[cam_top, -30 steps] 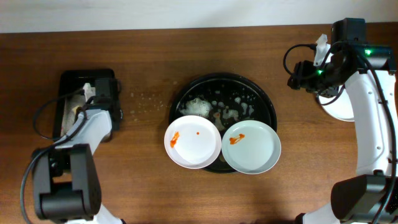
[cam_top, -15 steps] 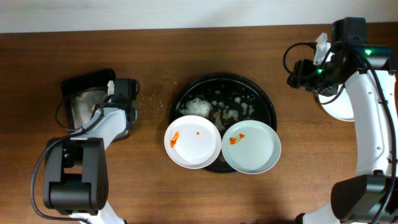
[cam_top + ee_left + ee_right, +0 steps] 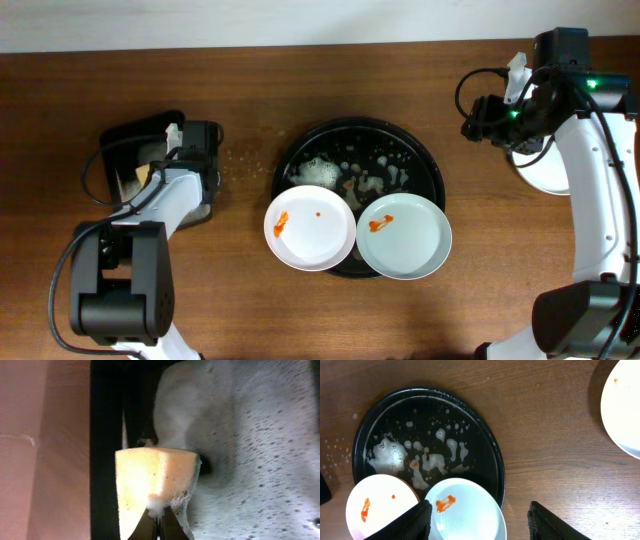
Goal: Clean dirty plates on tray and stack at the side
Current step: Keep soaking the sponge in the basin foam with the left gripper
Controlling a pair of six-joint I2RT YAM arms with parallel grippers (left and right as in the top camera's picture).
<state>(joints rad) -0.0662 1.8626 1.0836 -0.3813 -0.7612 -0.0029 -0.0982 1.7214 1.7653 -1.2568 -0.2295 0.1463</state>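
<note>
Two white plates with orange smears lie on the front of the round black tray (image 3: 425, 165): a left plate (image 3: 310, 228) and a right plate (image 3: 404, 236). Both show in the right wrist view, left (image 3: 380, 510) and right (image 3: 467, 515), on the tray (image 3: 485, 445). White foam lies on the tray's back half. My left gripper (image 3: 159, 527) is shut on a yellow sponge (image 3: 150, 480) over the foamy black container (image 3: 125, 135). My right gripper (image 3: 480, 522) is open and empty, high at the right. A cleaner white plate (image 3: 545, 172) lies under the right arm.
Foam (image 3: 260, 460) fills the black container at the far left. Small foam flecks (image 3: 240, 160) dot the wood between container and tray. The side plate also shows in the right wrist view (image 3: 622, 405) at the top right corner.
My left arm swung right from inside the container, then eased back a little, with the sponge in it. The right arm and the plates have not moved.
</note>
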